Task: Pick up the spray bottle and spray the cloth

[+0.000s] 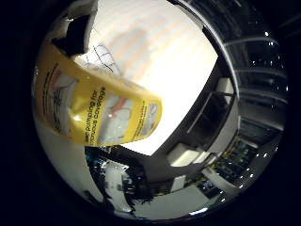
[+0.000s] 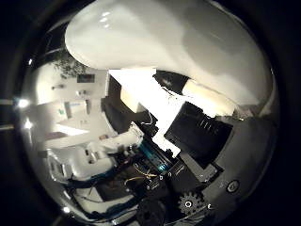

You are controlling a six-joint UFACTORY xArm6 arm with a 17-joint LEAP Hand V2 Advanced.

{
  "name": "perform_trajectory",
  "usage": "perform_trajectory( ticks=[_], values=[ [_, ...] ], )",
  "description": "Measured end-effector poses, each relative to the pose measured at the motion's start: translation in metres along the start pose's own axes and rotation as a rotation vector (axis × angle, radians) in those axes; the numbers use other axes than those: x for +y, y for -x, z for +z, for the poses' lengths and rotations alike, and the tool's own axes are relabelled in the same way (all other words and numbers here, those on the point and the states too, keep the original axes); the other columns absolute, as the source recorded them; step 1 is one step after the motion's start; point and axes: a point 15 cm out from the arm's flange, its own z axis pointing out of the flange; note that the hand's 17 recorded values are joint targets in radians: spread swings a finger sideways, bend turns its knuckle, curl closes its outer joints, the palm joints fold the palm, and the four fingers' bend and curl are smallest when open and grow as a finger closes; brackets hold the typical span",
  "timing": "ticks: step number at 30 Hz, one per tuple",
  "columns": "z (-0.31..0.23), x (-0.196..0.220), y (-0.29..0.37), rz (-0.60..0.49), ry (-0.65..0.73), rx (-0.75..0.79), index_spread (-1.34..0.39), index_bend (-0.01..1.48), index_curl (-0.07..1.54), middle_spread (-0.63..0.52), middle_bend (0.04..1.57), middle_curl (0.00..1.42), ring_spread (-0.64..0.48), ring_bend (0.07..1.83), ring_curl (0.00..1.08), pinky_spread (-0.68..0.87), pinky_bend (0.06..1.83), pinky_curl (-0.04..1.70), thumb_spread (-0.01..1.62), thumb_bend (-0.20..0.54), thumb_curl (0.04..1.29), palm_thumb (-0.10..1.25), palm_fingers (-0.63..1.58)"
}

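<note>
Your hand (image 2: 197,136) was wrapped around the spray bottle (image 1: 101,110), its white and black fingers curled against the bottle's white upper body. The bottle sat right against the palm: its yellow-labelled body filled much of the little finger side view, and its smooth white head covered a large part of the thumb side view. A white finger part (image 1: 80,23) lay touching the bottle beside the label. Beyond the bottle you had a bright, pale table surface (image 1: 160,61), and on it, just beside the bottle's edge, a white cloth with a dark grid pattern (image 1: 103,57), partly hidden by the bottle. I could not tell whether the bottle was touching the table. Dark shelving (image 1: 254,70) stood at the table's far side.
</note>
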Motion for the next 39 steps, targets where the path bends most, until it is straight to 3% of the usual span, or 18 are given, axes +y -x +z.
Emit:
perform_trajectory(
  ticks=[5,12,16,28,39],
  values=[
    [0.022,0.009,0.014,-0.036,0.197,0.072,-0.17,1.21,0.68,-0.07,1.38,0.61,-0.16,1.48,0.62,-0.15,0.98,1.48,1.00,-0.014,0.67,1.07,1.19],
    [0.035,0.013,0.003,-0.091,0.316,0.309,-0.17,1.21,0.68,-0.07,1.38,0.61,-0.16,1.48,0.62,-0.14,0.98,1.47,1.00,-0.014,0.68,1.05,1.19],
    [0.051,0.016,0.003,-0.099,0.376,0.350,-0.17,1.21,0.68,-0.07,1.38,0.61,-0.16,1.48,0.62,-0.14,0.98,1.47,1.00,-0.016,0.67,1.04,1.19],
    [0.076,0.020,-0.004,-0.068,0.437,0.357,-0.17,1.22,0.69,-0.07,1.38,0.61,-0.16,1.48,0.62,-0.14,0.98,1.46,1.00,-0.014,0.67,1.05,1.19],
    [0.062,0.018,-0.007,-0.063,0.400,0.356,-0.17,1.22,0.69,-0.07,1.38,0.61,-0.17,1.48,0.62,-0.14,0.99,1.46,1.01,-0.014,0.67,1.04,1.19]
  ],
)
